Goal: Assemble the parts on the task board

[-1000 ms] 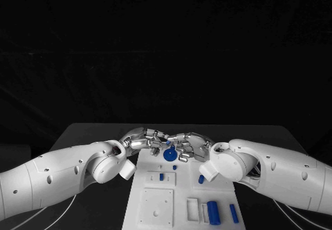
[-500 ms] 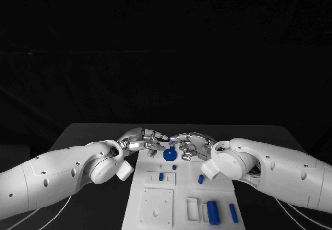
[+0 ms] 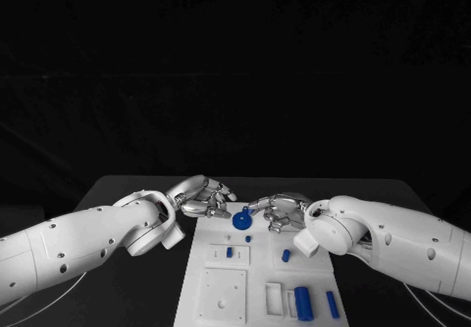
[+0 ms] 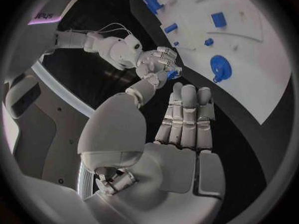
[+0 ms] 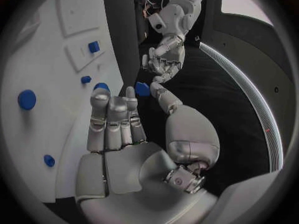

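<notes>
The white task board (image 3: 221,286) runs down the middle of the table. A round blue disc part (image 3: 241,219) stands near its far end. My right hand (image 3: 280,211) hovers just right of the disc and pinches a small blue piece (image 5: 142,88) between thumb and finger. The left wrist view shows the same small blue piece (image 4: 171,73) at the right hand's (image 4: 157,64) fingertips. My left hand (image 3: 201,197) is over the board's far left corner, apart from the right hand. Its bent fingers (image 4: 187,119) hold nothing.
On the board lie a small blue peg (image 3: 248,238), two short blue pieces (image 3: 229,251) (image 3: 286,255), a thick blue cylinder (image 3: 302,302) and a thin blue rod (image 3: 332,304) at the near right. Black table surrounds the board.
The hands were together above the disc. My left hand has drawn back to the left and opened, while the right hand has kept the small blue piece and shifted slightly right.
</notes>
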You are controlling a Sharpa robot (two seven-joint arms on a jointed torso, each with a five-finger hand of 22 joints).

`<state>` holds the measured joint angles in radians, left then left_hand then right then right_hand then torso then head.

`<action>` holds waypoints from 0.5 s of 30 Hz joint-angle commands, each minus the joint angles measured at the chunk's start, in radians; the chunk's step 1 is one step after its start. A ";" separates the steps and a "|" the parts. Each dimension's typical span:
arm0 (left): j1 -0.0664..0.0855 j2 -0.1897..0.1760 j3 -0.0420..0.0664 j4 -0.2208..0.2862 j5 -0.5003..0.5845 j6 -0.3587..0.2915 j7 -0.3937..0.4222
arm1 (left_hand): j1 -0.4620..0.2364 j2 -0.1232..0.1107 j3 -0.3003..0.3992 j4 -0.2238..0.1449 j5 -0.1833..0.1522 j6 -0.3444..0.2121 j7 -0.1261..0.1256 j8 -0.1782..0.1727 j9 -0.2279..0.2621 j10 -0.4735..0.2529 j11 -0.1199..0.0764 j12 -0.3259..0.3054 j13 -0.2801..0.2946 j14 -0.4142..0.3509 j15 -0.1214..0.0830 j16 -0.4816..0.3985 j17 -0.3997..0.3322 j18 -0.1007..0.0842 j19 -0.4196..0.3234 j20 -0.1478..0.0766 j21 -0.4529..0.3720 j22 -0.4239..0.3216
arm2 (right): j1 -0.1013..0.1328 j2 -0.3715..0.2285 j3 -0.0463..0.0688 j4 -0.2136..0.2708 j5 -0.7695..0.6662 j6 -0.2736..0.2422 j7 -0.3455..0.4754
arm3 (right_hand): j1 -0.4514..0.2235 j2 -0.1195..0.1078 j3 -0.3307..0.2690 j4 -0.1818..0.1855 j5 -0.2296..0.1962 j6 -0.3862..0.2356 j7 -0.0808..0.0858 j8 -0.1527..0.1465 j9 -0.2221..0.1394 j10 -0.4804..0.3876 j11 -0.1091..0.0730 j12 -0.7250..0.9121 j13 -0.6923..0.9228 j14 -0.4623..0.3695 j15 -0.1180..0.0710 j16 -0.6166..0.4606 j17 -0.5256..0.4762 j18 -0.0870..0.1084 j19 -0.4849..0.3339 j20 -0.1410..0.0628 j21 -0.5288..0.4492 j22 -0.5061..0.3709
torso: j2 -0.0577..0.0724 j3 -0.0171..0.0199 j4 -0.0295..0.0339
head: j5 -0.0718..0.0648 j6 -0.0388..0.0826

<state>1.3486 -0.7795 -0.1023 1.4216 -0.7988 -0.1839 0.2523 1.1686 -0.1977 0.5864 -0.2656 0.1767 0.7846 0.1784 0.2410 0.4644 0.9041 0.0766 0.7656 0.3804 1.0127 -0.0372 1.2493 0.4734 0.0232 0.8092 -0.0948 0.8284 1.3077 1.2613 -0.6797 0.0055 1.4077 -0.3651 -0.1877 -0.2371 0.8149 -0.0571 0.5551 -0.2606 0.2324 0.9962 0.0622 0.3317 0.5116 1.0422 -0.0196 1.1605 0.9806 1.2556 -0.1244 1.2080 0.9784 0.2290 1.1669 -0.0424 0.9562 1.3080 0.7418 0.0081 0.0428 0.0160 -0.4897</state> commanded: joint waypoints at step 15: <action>0.017 0.059 -0.001 0.016 -0.266 -0.005 -0.121 | -0.007 -0.043 0.000 0.045 -0.081 -0.018 0.014 0.012 -0.002 0.009 0.007 -0.024 -0.023 0.000 0.011 -0.005 -0.004 0.014 -0.008 -0.030 -0.005 0.018 | 0.001 0.007 0.001 0.017 -0.086 0.031 -0.058 | -0.001 -0.009 0.007 0.000 0.006 0.036 0.025 0.002 -0.001 0.003 -0.003 0.001 -0.002 0.001 -0.005 0.002 0.001 0.033 0.007 0.000 0.005 0.018 | 0.001 0.0017 -0.0007 | 0.003 -0.005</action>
<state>1.3635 -0.7243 -0.1030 1.4337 -0.9873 -0.2111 0.1830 1.1601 -0.2332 0.5867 -0.2260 0.0987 0.7757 0.1882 0.2469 0.4622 0.9073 0.0804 0.7472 0.3585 1.0146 -0.0317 1.2494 0.4706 0.0227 0.8092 -0.0946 0.8284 1.3075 1.2621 -0.6740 0.0056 1.4203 -0.4269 -0.1782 -0.2860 0.8149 -0.0571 0.5550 -0.2607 0.2324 0.9988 0.0598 0.3298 0.5101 1.0423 -0.0194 1.1604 0.9798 1.2570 -0.1227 1.2080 0.9782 0.2314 1.1681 -0.0411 0.9562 1.3078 0.7424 0.0096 0.0420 0.0183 -0.4935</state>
